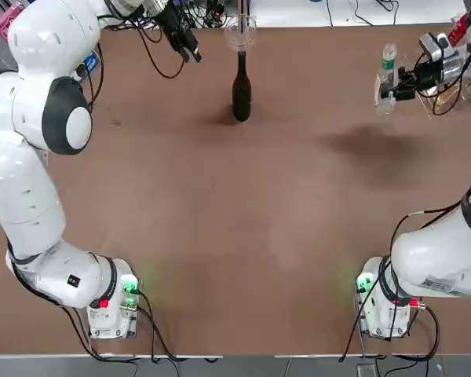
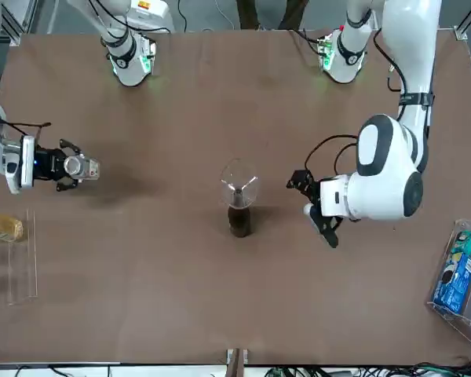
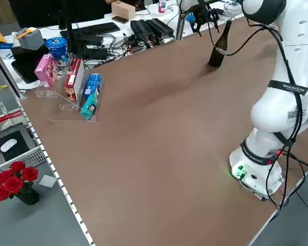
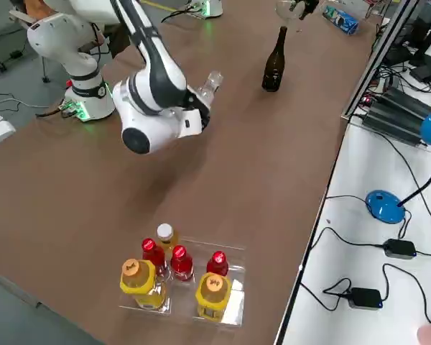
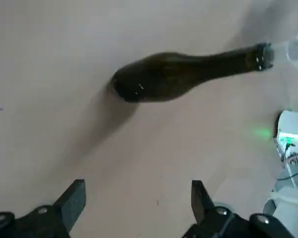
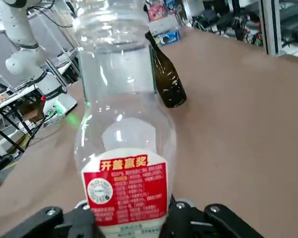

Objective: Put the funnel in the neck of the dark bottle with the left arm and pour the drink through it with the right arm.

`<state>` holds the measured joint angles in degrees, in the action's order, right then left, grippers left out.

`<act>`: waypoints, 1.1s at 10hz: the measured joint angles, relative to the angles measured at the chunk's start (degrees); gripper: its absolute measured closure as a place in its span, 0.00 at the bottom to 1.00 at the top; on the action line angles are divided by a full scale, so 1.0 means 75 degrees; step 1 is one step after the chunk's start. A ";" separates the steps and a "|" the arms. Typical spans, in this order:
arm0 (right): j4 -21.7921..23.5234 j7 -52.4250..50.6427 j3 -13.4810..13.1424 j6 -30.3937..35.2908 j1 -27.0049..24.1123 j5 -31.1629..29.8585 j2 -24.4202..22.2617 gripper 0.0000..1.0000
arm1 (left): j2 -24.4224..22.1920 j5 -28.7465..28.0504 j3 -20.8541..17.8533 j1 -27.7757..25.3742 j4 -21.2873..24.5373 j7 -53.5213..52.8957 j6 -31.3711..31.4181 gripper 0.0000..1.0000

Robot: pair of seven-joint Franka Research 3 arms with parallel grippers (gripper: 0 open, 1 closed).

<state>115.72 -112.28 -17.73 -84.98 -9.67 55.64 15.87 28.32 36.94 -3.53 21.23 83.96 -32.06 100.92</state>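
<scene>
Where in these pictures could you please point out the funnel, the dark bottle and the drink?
the funnel (image 2: pixel 239 182), front view, on its clear cone.
the dark bottle (image 1: pixel 241 93), top view, on its body.
the drink (image 6: pixel 123 134), right wrist view, on its clear body above the label.

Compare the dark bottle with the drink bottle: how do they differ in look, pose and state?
The dark bottle is opaque and near black; the drink bottle is clear plastic with a label. The dark bottle stands upright on the table, free of both grippers; the drink bottle is held off the table in the right gripper. The dark bottle carries the funnel in its neck; the drink bottle carries nothing. Both have narrow necks.
</scene>
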 joint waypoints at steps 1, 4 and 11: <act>-0.0083 0.0670 0.0002 -0.0005 0.0051 -0.0236 -0.0271 0.61 | -0.0120 0.0045 0.0160 -0.0020 0.0415 -0.0223 0.0329 0.04; -0.0195 0.2134 0.0196 -0.0205 0.0270 -0.0717 -0.1083 0.61 | -0.0194 0.0496 0.0552 -0.0037 0.1055 -0.2724 0.1057 0.00; -0.0241 0.6955 0.2288 -0.1160 0.0345 -0.1557 -0.2937 0.61 | 0.0568 0.3523 0.1492 -0.0634 0.0939 -0.8091 0.1172 0.00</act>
<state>113.91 -60.11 -0.57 -93.68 -7.07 43.96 -6.16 32.58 63.36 7.66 16.47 91.00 -92.74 109.70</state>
